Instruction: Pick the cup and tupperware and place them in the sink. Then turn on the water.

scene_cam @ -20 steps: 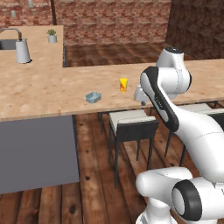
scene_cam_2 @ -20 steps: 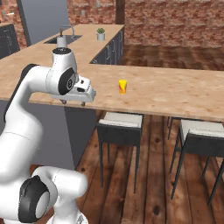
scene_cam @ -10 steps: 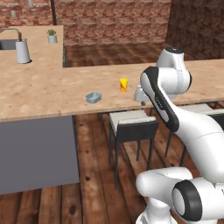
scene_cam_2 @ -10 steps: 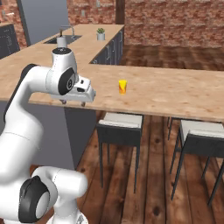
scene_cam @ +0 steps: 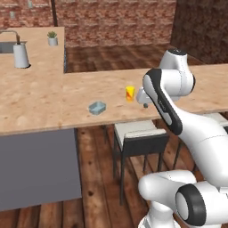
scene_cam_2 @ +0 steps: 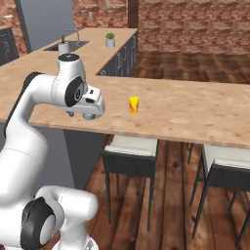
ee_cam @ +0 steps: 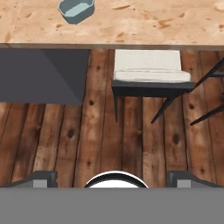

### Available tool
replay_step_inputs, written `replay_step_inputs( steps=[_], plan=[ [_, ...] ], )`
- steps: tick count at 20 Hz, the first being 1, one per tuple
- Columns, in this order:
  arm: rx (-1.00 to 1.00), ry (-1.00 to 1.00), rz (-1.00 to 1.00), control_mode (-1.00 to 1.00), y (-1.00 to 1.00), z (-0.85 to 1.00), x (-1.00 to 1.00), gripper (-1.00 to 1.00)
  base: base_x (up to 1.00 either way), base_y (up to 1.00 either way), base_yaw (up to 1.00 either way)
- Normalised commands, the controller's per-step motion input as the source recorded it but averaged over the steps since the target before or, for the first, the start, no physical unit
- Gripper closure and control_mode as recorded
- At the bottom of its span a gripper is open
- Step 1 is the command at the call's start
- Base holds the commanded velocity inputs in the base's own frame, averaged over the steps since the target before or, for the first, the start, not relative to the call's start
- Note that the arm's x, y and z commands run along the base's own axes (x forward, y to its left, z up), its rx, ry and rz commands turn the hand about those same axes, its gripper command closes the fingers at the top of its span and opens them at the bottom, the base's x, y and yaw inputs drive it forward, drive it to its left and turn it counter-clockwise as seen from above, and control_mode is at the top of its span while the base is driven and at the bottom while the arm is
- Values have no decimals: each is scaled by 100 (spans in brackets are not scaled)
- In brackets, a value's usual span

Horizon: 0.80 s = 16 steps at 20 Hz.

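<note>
The yellow cup [scene_cam: 129,93] with its red-orange band stands upright on the wood-look counter [scene_cam: 40,98], also seen as the cup [scene_cam_2: 134,105] from the right. To its left lies the pale blue-grey tupperware [scene_cam: 97,107], which the hand view shows at the top edge as the tupperware [ee_cam: 76,9]. My gripper [scene_cam: 144,105] hovers over the floor in front of the counter, short of the cup, pointing down. Its fingertips [ee_cam: 41,177] stand wide apart, open with nothing between them. The sink [scene_cam: 5,46] with its faucet [scene_cam: 12,33] is far off at the back left. The water is out of view.
A white cylinder [scene_cam: 21,55] stands next to the sink, and a small potted plant [scene_cam: 52,39] sits further back. Stools [ee_cam: 151,74] stand on the wooden floor under the counter's overhang. A dark cabinet side [scene_cam: 38,169] closes the counter at the left.
</note>
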Motion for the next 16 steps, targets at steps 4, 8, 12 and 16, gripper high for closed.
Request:
replay_step_inputs(
  steps=[4, 8, 12, 16],
  plan=[
    [0, 0, 0, 100, 0, 0, 0, -100, 59, 0, 0],
    [0, 0, 0, 100, 0, 0, 0, -100, 58, 0, 0],
    [0, 0, 0, 100, 0, 0, 0, -100, 55, 1, 0],
    [0, 0, 0, 100, 0, 0, 0, -100, 48, 2, 0]
  ],
)
